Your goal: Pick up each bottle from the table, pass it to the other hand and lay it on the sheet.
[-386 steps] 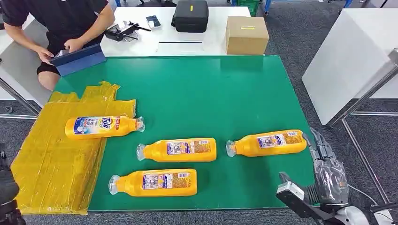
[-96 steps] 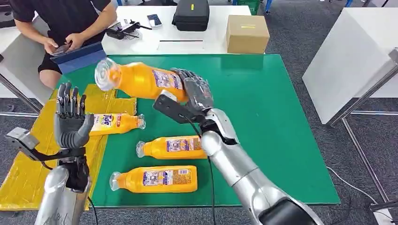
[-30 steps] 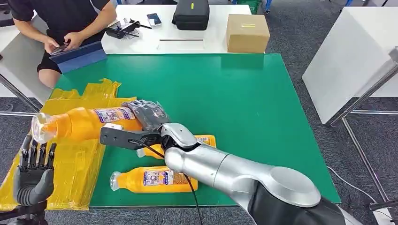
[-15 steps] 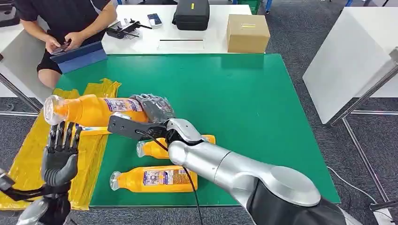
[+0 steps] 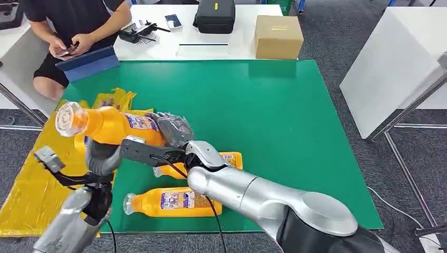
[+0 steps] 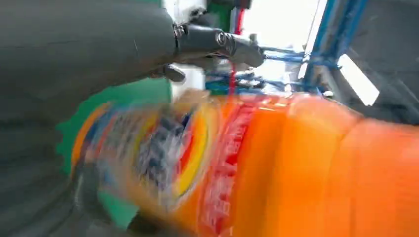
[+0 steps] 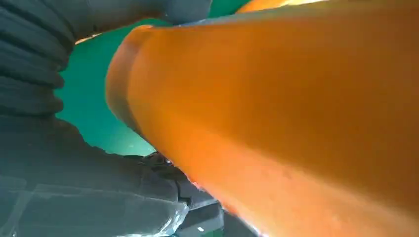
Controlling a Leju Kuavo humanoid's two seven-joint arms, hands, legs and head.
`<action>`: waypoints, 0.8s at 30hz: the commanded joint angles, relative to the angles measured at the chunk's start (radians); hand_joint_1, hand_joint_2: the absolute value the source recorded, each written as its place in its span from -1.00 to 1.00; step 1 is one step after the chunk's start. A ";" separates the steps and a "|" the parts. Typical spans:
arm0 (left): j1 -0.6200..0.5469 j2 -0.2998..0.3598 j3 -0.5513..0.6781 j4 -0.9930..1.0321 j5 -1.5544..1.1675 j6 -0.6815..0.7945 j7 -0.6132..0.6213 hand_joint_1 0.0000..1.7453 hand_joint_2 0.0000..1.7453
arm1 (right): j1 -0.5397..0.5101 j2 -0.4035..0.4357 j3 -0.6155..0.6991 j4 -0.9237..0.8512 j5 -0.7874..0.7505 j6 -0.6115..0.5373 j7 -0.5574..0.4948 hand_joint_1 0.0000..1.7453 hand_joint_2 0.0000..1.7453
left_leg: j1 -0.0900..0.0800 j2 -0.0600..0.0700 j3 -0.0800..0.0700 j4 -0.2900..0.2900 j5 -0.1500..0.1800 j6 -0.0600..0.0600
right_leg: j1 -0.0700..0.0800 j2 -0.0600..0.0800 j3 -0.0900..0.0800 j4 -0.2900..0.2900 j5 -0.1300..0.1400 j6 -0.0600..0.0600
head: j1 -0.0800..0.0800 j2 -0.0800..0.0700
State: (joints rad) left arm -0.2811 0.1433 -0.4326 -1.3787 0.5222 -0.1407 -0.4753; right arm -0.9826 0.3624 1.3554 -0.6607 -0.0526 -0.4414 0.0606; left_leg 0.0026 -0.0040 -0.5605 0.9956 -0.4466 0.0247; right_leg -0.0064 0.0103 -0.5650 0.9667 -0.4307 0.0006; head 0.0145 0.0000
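My right hand (image 5: 171,129) grips the base end of an orange bottle (image 5: 113,125) and holds it in the air over the sheet's right edge, cap (image 5: 69,118) pointing left. My left hand (image 5: 100,157) is up under the bottle's middle, fingers spread around it; the left wrist view has the label (image 6: 197,153) blurred and very close. In the right wrist view, the orange body (image 7: 296,113) lies against the palm. A second bottle (image 5: 229,158) lies on the green mat (image 5: 274,110), partly behind my right arm. A third (image 5: 174,203) lies nearer me. The yellow sheet (image 5: 31,179) covers the table's left side.
A person sits at the far left with a phone, beside a blue tablet case (image 5: 87,62). On the white table behind stand a black case (image 5: 213,17) and a cardboard box (image 5: 278,37). A white cabinet (image 5: 390,63) stands to the right.
My left hand has moved across from the left to just under the held bottle. The right hand has kept its grip and tipped the bottle's cap end slightly up.
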 commanded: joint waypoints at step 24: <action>-0.045 -0.223 0.026 -0.055 -0.097 -0.074 0.184 -1.00 1.00 | 0.037 -0.013 -0.034 0.028 0.084 -0.008 0.010 1.00 1.00 | 0.001 -0.005 0.000 0.001 0.000 -0.001 | 0.001 -0.006 0.000 0.000 -0.001 0.000 | -0.001 0.000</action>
State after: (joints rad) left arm -0.2325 -0.0321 -0.3189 -1.4523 0.4181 -0.1682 -0.3120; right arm -0.9630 0.3555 1.3104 -0.6638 0.0122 -0.4715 0.0679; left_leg 0.0026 -0.0036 -0.5595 0.9958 -0.4466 0.0247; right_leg -0.0061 0.0108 -0.5663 0.9666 -0.4306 0.0005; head 0.0137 0.0000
